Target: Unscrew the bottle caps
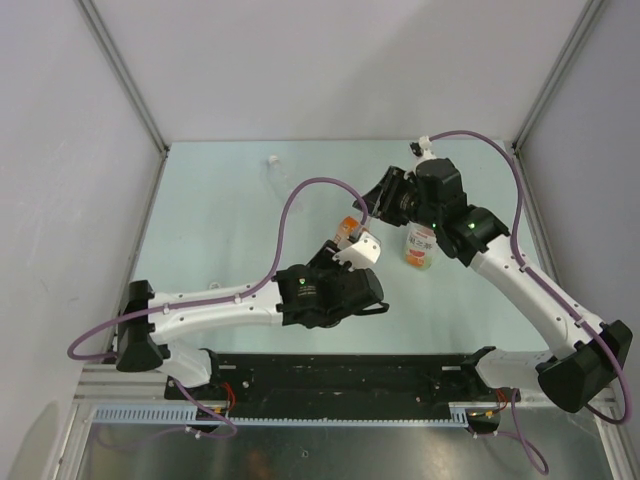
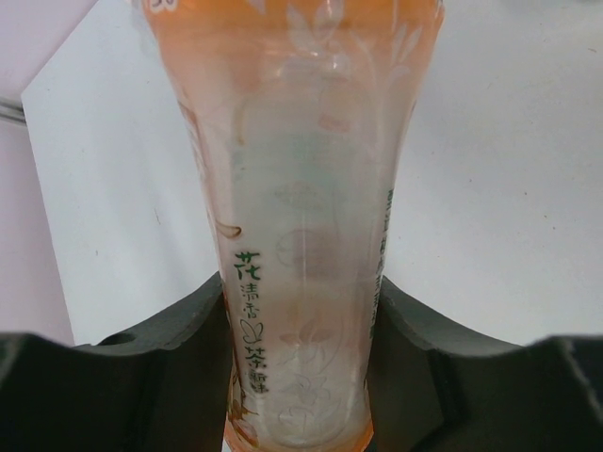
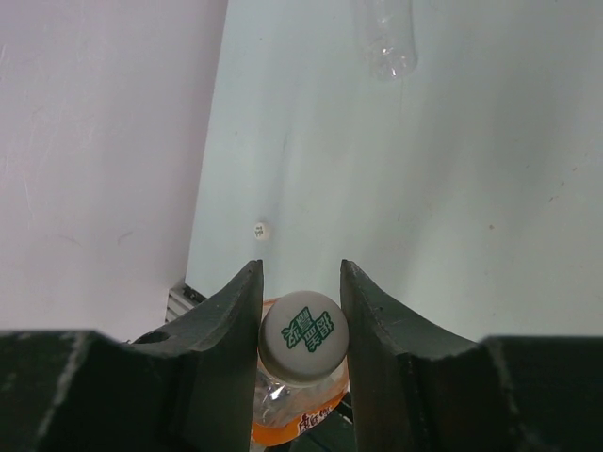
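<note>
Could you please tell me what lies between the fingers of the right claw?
A white cap with green print, on the orange bottle, fills the gap between the right claw's fingers, which touch its sides. The right wrist view shows it.

We find the orange bottle (image 2: 301, 169) clamped in the left claw (image 2: 300, 282). Its white cap (image 3: 303, 336), green-printed and screwed on, sits between the right claw (image 3: 301, 268) fingers, touching both. A clear bottle (image 3: 384, 38) lies beyond.

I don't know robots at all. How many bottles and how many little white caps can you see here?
Bottles: 3 (orange bottle, clear bottle, labelled bottle)
White caps in view: 3 (fitted cap on the orange bottle, cap on the clear bottle, loose cap)
Total: 6
</note>
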You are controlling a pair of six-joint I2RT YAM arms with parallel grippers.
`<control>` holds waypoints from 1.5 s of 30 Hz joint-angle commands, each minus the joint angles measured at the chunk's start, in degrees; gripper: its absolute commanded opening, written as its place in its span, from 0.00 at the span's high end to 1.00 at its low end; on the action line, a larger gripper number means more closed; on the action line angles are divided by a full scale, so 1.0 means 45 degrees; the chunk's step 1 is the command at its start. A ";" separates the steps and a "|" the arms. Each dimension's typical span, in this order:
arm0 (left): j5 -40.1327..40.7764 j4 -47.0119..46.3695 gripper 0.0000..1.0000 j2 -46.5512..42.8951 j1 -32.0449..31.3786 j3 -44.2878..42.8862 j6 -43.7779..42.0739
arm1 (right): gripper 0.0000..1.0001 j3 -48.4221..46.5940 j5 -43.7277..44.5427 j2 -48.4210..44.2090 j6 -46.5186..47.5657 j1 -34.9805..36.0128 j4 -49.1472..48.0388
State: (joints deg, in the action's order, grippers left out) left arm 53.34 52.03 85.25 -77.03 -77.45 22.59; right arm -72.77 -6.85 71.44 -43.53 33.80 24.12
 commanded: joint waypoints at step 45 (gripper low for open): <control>-1.3415 -0.7972 1.00 -0.5140 0.0453 0.3677 -0.3201 | 1.00 0.5099 -0.5939 -0.4779 -0.1387 -0.2999 -1.1044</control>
State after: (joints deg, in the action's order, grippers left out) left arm 1.89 16.84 64.14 -72.90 -62.70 12.99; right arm -49.84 -38.24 49.80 -49.71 21.93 -20.60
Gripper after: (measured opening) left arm 0.503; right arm 0.381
